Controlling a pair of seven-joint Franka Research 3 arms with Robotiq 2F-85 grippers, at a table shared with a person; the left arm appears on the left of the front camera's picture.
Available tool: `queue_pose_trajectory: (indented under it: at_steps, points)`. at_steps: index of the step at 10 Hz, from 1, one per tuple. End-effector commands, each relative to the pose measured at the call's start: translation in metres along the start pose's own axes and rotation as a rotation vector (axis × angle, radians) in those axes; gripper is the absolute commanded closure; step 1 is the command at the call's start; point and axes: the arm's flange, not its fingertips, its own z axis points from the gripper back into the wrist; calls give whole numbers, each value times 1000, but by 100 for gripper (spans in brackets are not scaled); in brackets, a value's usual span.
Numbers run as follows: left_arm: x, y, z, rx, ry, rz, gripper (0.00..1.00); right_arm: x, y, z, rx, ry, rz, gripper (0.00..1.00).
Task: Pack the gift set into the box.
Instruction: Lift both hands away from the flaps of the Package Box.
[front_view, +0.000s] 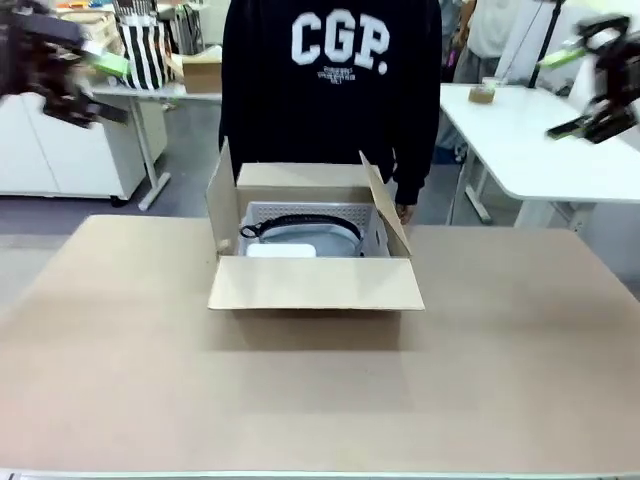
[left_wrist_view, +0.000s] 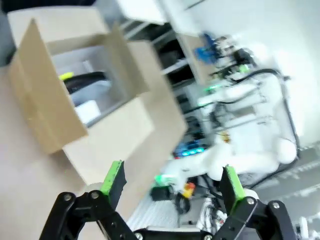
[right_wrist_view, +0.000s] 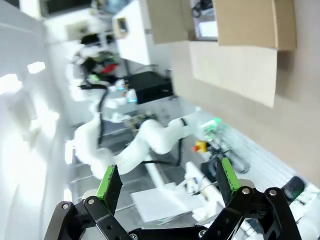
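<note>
The box (front_view: 314, 283) stands in the middle of the table with its flaps spread open. Inside lies the gift set (front_view: 300, 237), a grey and white item with a black curved band. A person in a dark sweatshirt stands just behind the box. My left gripper (front_view: 85, 70) hangs high at the far left, blurred, well away from the box. High at the far right is my right gripper (front_view: 590, 90). In the left wrist view the box (left_wrist_view: 65, 120) lies ahead of the open, empty left gripper (left_wrist_view: 172, 185). The right gripper (right_wrist_view: 167, 182) is open and empty, with the box (right_wrist_view: 245, 30) far off.
The brown table (front_view: 320, 400) has free room all around the box. A white table (front_view: 520, 130) stands at the back right with a small tape roll (front_view: 484, 93). At the back left another table holds a striped bag (front_view: 145, 50) and a small cardboard box (front_view: 203, 70).
</note>
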Motion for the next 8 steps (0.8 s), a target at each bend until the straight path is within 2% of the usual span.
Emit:
queue_pose_trajectory:
  at_steps: [1, 2, 3, 4, 8]
  points:
    - [-29, 45, 21, -198, -55, 81, 0, -13, -47, 12, 144, -65, -19, 0]
    - [-31, 63, 35, -212, -107, 118, 0, -13, -72, 15, 200, -99, -36, 0]
    - [-25, 13, 17, -120, -42, 12, 0, -2, -90, 6, 144, -178, -70, 0]
    - [-25, 13, 17, -120, -42, 12, 0, -21, -50, 31, 137, -51, -55, 0]
    - [-25, 13, 17, -120, -42, 12, 0, -21, -50, 31, 137, -51, -55, 0]
